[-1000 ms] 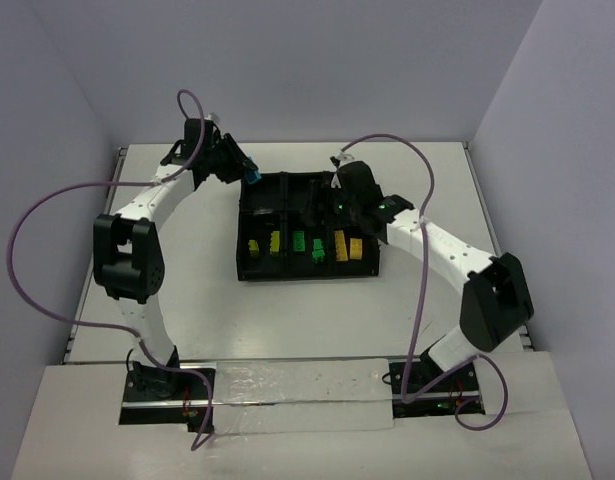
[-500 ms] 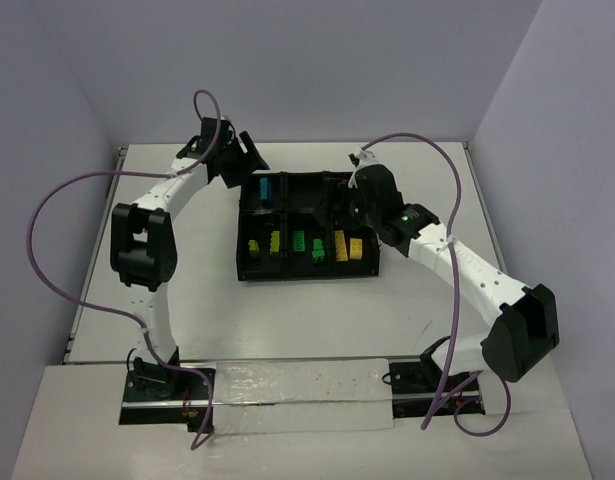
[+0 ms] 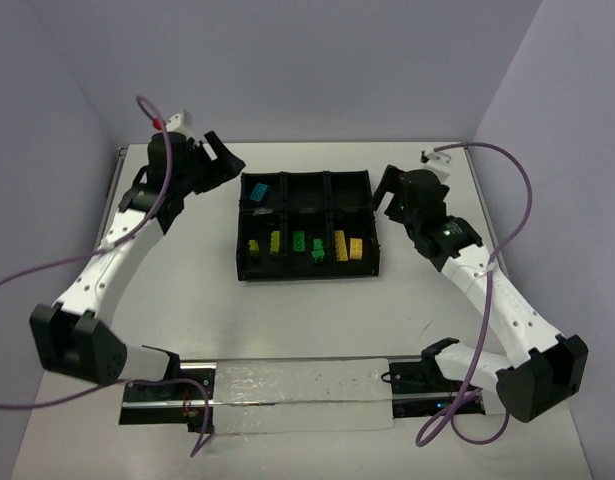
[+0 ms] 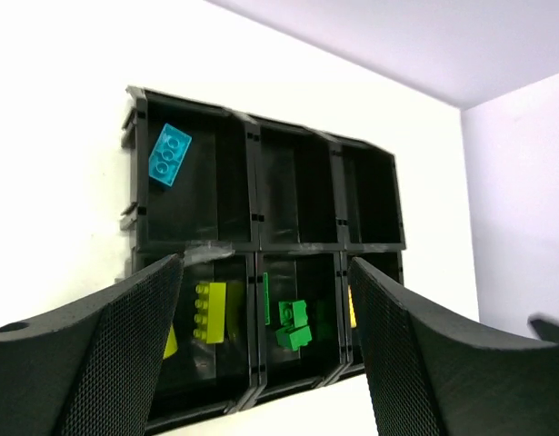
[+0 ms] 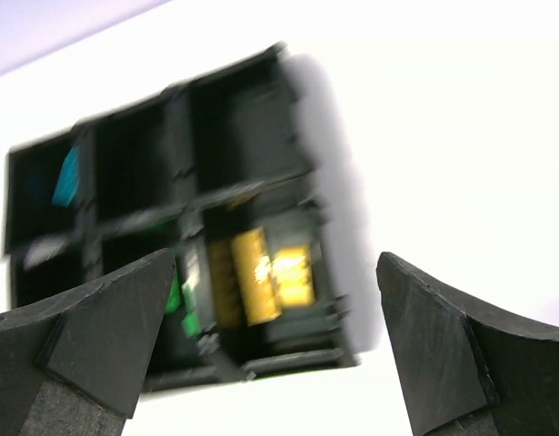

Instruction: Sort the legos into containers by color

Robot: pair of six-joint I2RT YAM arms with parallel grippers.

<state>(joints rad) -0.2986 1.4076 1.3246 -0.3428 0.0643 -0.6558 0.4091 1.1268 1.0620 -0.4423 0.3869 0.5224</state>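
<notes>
Whereas the overhead view takes in the white table [image 3: 307, 325] between pale lilac walls [image 3: 287, 70], the left wrist view sharpens the black plastic six-compartment tray [image 4: 252, 182]. Left gripper [image 4: 264, 272] and right gripper [image 5: 275, 263] flank its far end, jaws spread, empty. Near compartments hold yellow studded bricks [image 4: 209, 312] and green studded bricks [image 4: 293, 325]; far-left, one teal studded brick [image 4: 169, 153].

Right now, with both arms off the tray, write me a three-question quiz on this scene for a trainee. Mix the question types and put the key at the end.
1. True or false: the teal brick lies in the near row of the tray.
2. Which colour lies in the near middle compartment? A yellow, B green, C teal.
3. How many of the tray's six compartments show no brick?
Key: 1 false, it lies in the far left compartment. 2 B. 3 two, the far middle and the far right.
</notes>
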